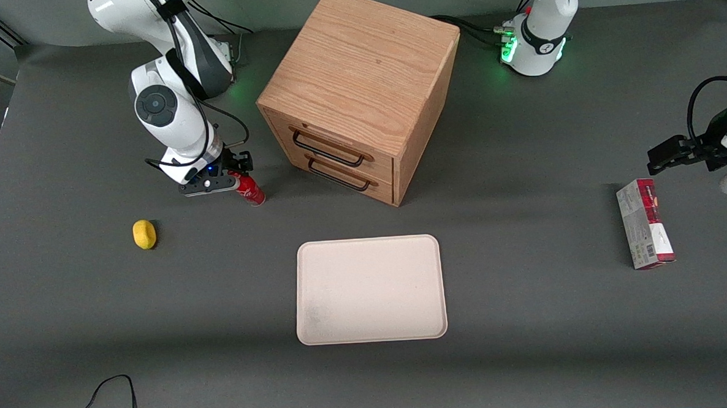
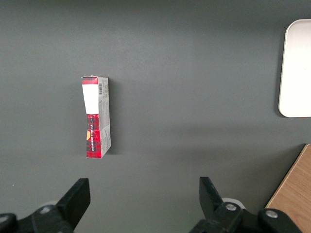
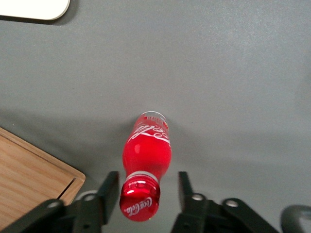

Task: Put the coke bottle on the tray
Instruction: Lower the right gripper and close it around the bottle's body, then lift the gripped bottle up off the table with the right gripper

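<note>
Lemon (image 1: 144,234) lies on the worktop (image 1: 528,319) toward the working arm's end, nearer the front camera than the claw (image 1: 230,179). That claw is open, its fingers (image 3: 108,190) either side of the bottle (image 1: 249,189) standing on the worktop, not pinching its neck. Farther along come the cabinet (image 1: 359,94), the bare tray (image 1: 370,289) nearer the camera, then a carton (image 1: 645,223).
</note>
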You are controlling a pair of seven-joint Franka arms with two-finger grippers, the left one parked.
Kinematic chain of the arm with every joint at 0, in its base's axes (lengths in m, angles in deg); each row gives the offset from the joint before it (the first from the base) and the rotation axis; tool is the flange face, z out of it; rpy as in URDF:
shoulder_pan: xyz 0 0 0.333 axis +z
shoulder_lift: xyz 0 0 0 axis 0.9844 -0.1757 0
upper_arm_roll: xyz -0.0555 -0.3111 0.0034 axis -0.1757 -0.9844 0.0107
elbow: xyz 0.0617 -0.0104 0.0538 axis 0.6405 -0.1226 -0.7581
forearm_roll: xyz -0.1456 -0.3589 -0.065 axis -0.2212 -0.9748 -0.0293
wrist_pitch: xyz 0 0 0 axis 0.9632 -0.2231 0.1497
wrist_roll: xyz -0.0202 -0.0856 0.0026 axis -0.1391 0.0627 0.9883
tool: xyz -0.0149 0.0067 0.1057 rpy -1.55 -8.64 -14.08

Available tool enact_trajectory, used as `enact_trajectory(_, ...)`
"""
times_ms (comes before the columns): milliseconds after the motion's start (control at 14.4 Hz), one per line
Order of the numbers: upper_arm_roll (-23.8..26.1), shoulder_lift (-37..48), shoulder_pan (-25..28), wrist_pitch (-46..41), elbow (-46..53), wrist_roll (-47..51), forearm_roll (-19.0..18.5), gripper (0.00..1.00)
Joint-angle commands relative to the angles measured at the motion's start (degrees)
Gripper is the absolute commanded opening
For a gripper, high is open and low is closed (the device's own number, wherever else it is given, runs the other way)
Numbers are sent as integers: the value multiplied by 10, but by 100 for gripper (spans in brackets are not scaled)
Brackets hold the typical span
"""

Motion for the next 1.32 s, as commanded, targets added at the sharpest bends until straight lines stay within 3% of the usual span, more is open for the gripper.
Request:
enact_trajectory(0,-1,5,5,6,-3,6,-5,17)
enact_trajectory(416,-2,21,2,-19,10,6,-4,12)
enact_trajectory(624,-3,49,1,-130,88,6,-4,12)
enact_trajectory(971,-18,39,-3,-359,314,3,2,12)
enact_trajectory(1249,-23,38,-2,-421,397,4,3,11)
